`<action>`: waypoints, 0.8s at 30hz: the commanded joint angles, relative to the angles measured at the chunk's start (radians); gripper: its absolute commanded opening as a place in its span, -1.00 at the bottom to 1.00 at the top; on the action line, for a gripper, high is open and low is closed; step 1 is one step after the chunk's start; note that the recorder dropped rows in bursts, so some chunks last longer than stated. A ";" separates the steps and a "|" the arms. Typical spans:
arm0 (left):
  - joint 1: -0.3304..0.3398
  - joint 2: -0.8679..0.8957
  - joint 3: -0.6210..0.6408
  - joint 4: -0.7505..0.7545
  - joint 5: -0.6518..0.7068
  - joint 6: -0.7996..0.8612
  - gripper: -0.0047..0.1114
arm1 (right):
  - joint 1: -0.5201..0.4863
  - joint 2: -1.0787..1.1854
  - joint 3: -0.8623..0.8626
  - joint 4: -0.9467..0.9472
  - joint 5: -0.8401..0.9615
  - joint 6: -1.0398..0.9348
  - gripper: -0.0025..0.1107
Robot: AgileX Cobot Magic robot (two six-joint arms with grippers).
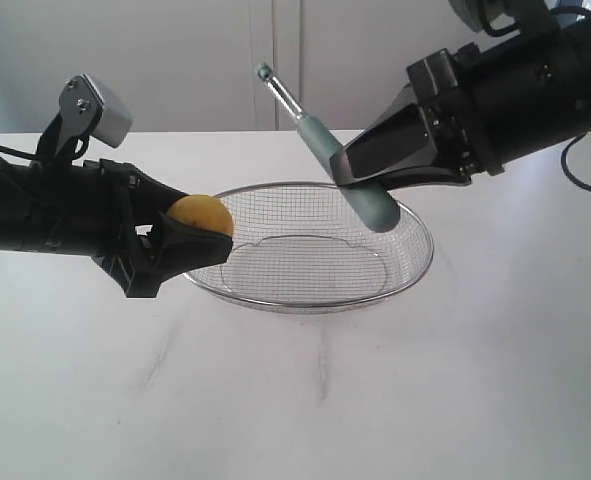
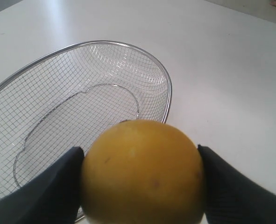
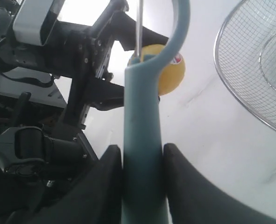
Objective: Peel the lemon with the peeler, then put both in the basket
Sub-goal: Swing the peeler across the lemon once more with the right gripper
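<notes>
The lemon [image 1: 202,213] was held clear of the table [image 1: 375,400] by the left gripper [image 1: 197,232], just over the left rim of the basket [image 1: 305,262]. The dark fingers [image 2: 49,186] were closed on its two opposite sides, as shown plainly in the left wrist view. The skin was seen smooth and yellow, with a small sticker [image 3: 177,59] on it. No bare strip could be made out, so the peeling was judged not begun.

The peeler [image 1: 320,145] was gripped by the right gripper [image 1: 360,180], its fingers shut on the teal handle partway along. The long axis was tilted: the butt hung low over the right part of the basket, and the metal blade end was raised up and to the left.

The coming stroke was judged to turn on one relation. In the exterior view the lemon lay to the left of the blade end and lower than it, the two well apart. In the right wrist view the lemon was seen just past the head, nearly in line with the handle. No contact was shown in any view. The gap could be closed, it was judged, by the blade end being brought down and leftward, or by the lemon being lifted toward it. Neither thing had been put in the basket.
</notes>
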 commanded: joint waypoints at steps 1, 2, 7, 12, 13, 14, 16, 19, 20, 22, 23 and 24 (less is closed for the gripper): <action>-0.004 -0.003 0.001 -0.027 0.024 -0.003 -0.92 | -0.005 -0.008 -0.007 -0.075 -0.034 -0.003 -0.96; -0.004 -0.003 0.001 -0.027 0.024 -0.003 -0.92 | -0.005 -0.008 -0.003 -0.096 -0.066 0.008 -0.96; -0.004 -0.003 0.001 -0.027 0.024 -0.003 -0.92 | -0.005 -0.008 0.042 -0.168 -0.195 0.060 -0.96; -0.004 -0.003 0.001 -0.027 0.026 -0.003 -0.92 | -0.005 0.045 0.068 -0.168 -0.246 0.060 -0.96; -0.004 -0.003 0.001 -0.027 0.026 -0.003 -0.92 | -0.005 0.075 0.068 -0.164 -0.246 0.063 -0.96; -0.004 -0.003 0.001 -0.027 0.026 -0.003 -0.92 | -0.005 0.098 0.068 -0.160 -0.242 0.074 -0.96; -0.004 -0.003 0.001 -0.027 0.026 -0.003 -0.92 | 0.005 0.159 0.068 -0.135 -0.212 0.076 -0.96; -0.004 -0.003 0.001 -0.027 0.026 -0.003 -0.92 | 0.058 0.214 0.068 -0.108 -0.190 0.076 -0.96; -0.004 -0.003 0.001 -0.027 0.026 -0.003 -0.92 | 0.088 0.231 0.068 -0.108 -0.181 0.076 -0.96; -0.004 -0.003 0.001 -0.027 0.026 -0.003 -0.92 | 0.142 0.256 0.068 -0.108 -0.172 0.076 -0.96; -0.004 -0.003 0.001 -0.027 0.026 -0.003 -0.92 | 0.167 0.264 0.068 -0.108 -0.170 0.076 -0.96; -0.004 -0.003 0.001 -0.027 0.026 -0.003 -0.92 | 0.181 0.263 0.068 -0.108 -0.165 0.076 -0.96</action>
